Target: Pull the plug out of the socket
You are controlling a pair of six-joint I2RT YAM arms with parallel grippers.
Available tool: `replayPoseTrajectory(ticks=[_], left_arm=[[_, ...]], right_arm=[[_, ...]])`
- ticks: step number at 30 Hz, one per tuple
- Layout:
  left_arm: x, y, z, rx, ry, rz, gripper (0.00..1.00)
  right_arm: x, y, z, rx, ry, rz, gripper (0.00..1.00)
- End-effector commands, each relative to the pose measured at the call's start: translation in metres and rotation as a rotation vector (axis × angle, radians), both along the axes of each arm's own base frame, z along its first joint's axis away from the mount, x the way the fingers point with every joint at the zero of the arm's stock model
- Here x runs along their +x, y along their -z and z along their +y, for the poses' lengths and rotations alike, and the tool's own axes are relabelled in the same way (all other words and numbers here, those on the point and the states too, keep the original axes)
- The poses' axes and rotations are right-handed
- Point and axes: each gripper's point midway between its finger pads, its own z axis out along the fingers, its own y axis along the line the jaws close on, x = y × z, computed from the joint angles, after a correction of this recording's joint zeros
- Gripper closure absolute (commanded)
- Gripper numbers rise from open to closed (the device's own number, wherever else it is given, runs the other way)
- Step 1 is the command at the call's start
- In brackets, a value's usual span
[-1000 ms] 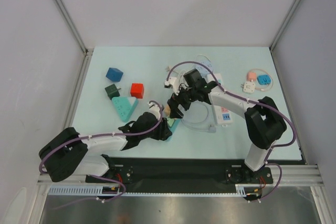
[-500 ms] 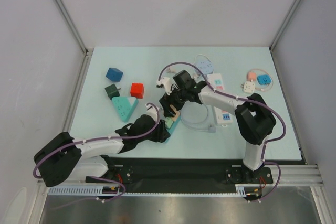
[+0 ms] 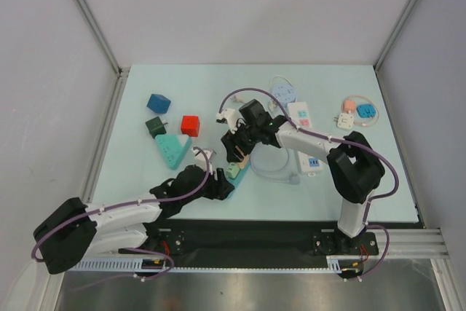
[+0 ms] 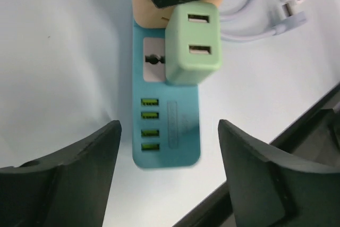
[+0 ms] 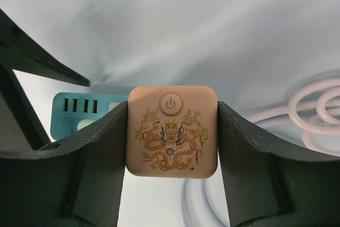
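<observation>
A teal socket strip lies near the table's middle; in the left wrist view it shows yellow-green USB ports and one empty round socket. A light green USB adapter is plugged into it. My right gripper is shut on a peach plug with a dragon print, held over the strip's far end; I cannot tell whether it is seated. My left gripper is open and empty, just near of the strip, not touching it.
A teal triangular socket block, a red cube, a dark green cube and a blue cube lie at the left. A white power strip and coiled white cable lie right. Small adapters sit far right.
My left arm has drawn back toward the near edge, off the teal strip. My right gripper has closed on the peach plug.
</observation>
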Motion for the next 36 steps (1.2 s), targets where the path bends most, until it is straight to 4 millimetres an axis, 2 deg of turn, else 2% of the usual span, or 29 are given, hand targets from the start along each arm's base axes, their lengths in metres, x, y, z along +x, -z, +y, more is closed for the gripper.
replayPoseTrajectory(ticks=[1, 3, 4, 6, 10, 11, 12, 14, 15, 17, 18, 22, 24, 25, 29, 31, 36], left_arm=[[0.005, -0.042, -0.014, -0.173, -0.015, -0.076, 0.19], [0.004, -0.044, -0.012, -0.188, -0.016, -0.085, 0.07], [0.004, -0.051, -0.012, -0.209, -0.017, -0.102, 0.04], [0.002, -0.054, -0.011, -0.217, -0.007, -0.12, 0.0], [0.005, -0.067, -0.011, -0.216, 0.015, -0.177, 0.0], [0.006, -0.063, -0.01, -0.177, 0.03, -0.187, 0.0], [0.01, -0.073, -0.015, -0.171, 0.039, -0.208, 0.01], [0.016, -0.063, -0.018, -0.095, 0.061, -0.208, 0.0], [0.022, -0.072, -0.025, -0.089, 0.07, -0.224, 0.01], [0.029, -0.069, -0.031, -0.041, 0.091, -0.23, 0.01], [0.036, -0.066, -0.039, -0.012, 0.098, -0.218, 0.02], [0.055, -0.057, -0.051, 0.073, 0.091, -0.202, 0.09], [0.065, -0.062, -0.056, 0.086, 0.076, -0.219, 0.16], [0.067, -0.055, -0.057, 0.11, 0.077, -0.204, 0.18], [0.073, -0.048, -0.058, 0.154, 0.07, -0.197, 0.25], [0.075, -0.044, -0.056, 0.177, 0.065, -0.199, 0.35], [0.077, -0.039, -0.059, 0.2, 0.09, -0.205, 0.44]], right_arm=[[0.02, -0.012, -0.025, 0.007, 0.038, -0.076, 1.0], [0.019, -0.012, -0.029, 0.033, 0.038, -0.057, 1.0], [0.021, -0.018, -0.029, 0.056, 0.041, -0.07, 1.0], [0.02, -0.015, -0.034, 0.064, 0.053, -0.058, 1.0], [0.02, -0.013, -0.034, 0.075, 0.07, -0.054, 1.0], [0.02, -0.012, -0.034, 0.075, 0.077, -0.049, 1.0], [0.02, -0.011, -0.034, 0.072, 0.08, -0.048, 1.0], [0.021, -0.01, -0.033, 0.072, 0.087, -0.043, 1.0], [0.022, -0.011, -0.034, 0.073, 0.093, -0.044, 1.0], [0.02, -0.011, -0.033, 0.073, 0.097, -0.04, 1.0], [0.021, -0.012, -0.034, 0.072, 0.104, -0.043, 1.0], [0.023, -0.016, -0.036, 0.078, 0.12, -0.055, 1.0], [0.021, -0.016, -0.036, 0.082, 0.119, -0.051, 1.0], [0.021, -0.015, -0.037, 0.081, 0.121, -0.047, 1.0], [0.022, -0.02, -0.037, 0.099, 0.121, -0.038, 1.0], [0.022, -0.021, -0.037, 0.103, 0.122, -0.034, 1.0], [0.023, -0.021, -0.038, 0.106, 0.126, -0.029, 1.0]])
